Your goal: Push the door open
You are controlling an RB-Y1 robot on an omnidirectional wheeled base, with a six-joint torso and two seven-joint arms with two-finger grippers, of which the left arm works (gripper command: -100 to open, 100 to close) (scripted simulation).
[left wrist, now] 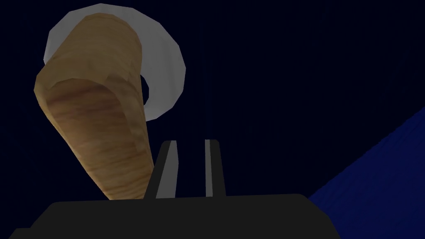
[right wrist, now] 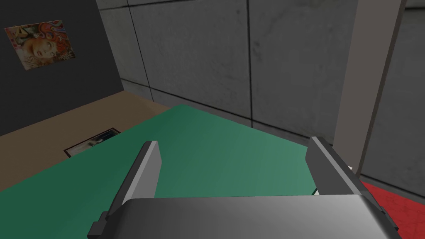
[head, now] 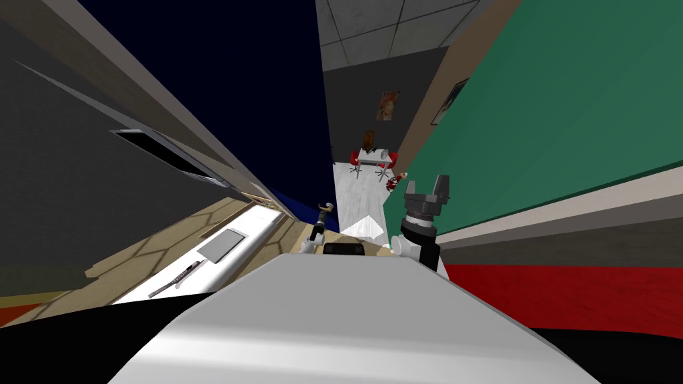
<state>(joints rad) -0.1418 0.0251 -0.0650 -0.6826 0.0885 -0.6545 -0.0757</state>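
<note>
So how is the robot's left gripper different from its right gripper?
The left gripper has its fingers shut close together; the right gripper has its fingers wide open. The left gripper sits right beside the wooden door handle on the dark blue door; the right gripper is raised by the green wall, with nothing between its fingers. Both have two thin fingers, and neither holds anything.
</note>
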